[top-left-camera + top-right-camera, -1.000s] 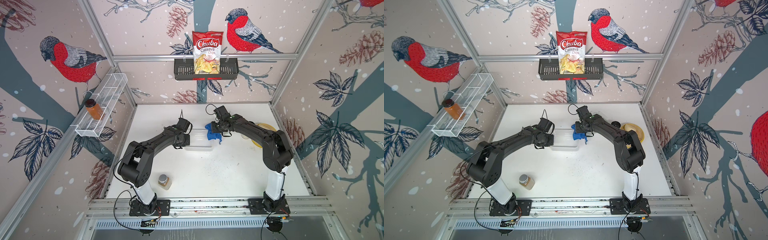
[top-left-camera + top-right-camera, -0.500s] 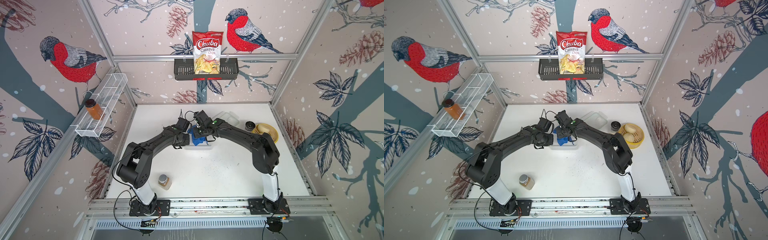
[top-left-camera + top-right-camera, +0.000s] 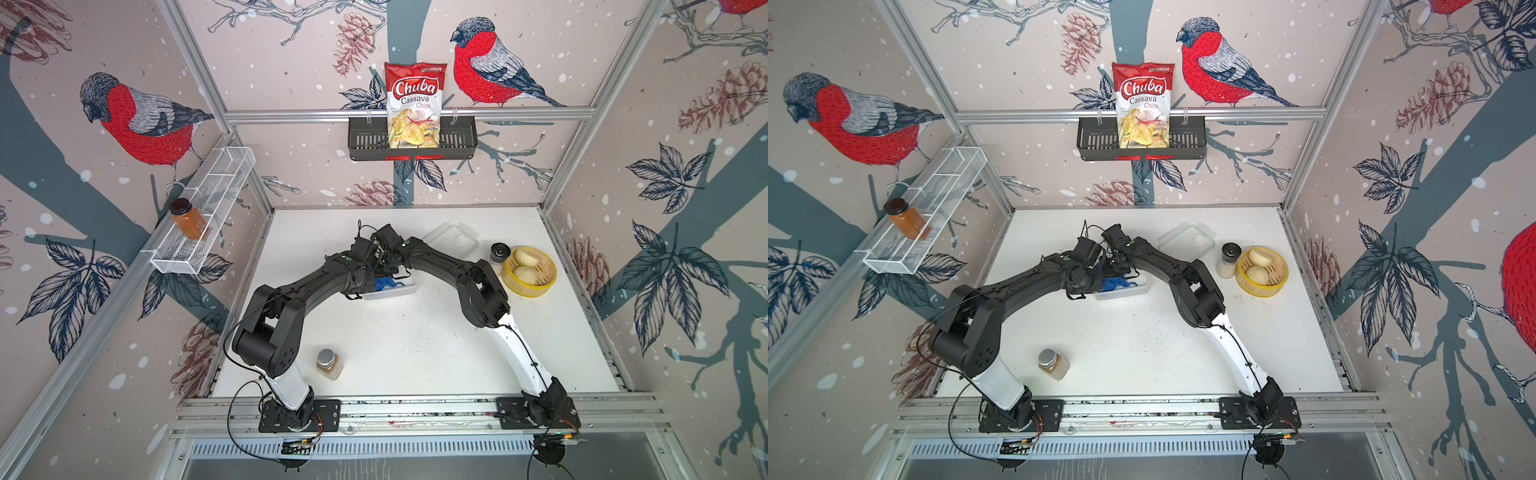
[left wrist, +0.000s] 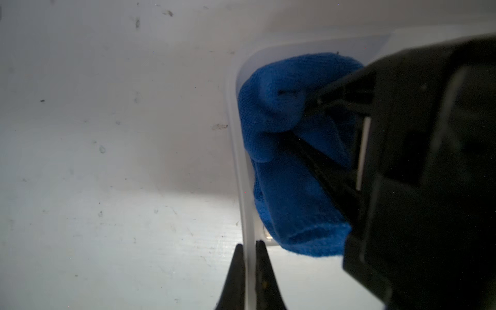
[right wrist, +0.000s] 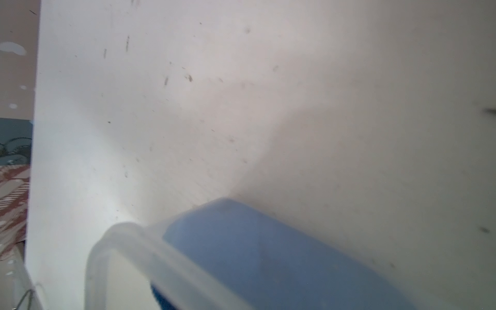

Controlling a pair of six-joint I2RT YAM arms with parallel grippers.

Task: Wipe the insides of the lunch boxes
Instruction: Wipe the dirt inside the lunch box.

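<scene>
The lunch box (image 3: 397, 290) (image 3: 1129, 291), a translucent tub, stands mid-table. My left gripper (image 4: 249, 245) is shut on its side wall (image 4: 241, 166), one finger inside and one outside. A blue cloth (image 3: 388, 283) (image 3: 1116, 282) (image 4: 281, 188) lies bunched inside the tub. My right gripper (image 4: 299, 122) reaches down into the tub from the right and is shut on that cloth. The right wrist view shows only the tub's rim (image 5: 128, 241) and the cloth (image 5: 255, 255) blue through the wall; its own jaws are hidden. The clear lid (image 3: 451, 243) (image 3: 1185, 243) lies flat behind the tub.
A yellow steamer basket (image 3: 528, 271) with buns and a black-capped shaker (image 3: 498, 252) stand at the right. A spice jar (image 3: 329, 364) stands near the front left. On the walls hang a wire shelf (image 3: 199, 216) with a jar and a black rack (image 3: 413, 143) holding a chips bag.
My right arm has swung left, carrying the blue cloth from the tub's right end down into the tub. The left arm has kept its hold and place.
</scene>
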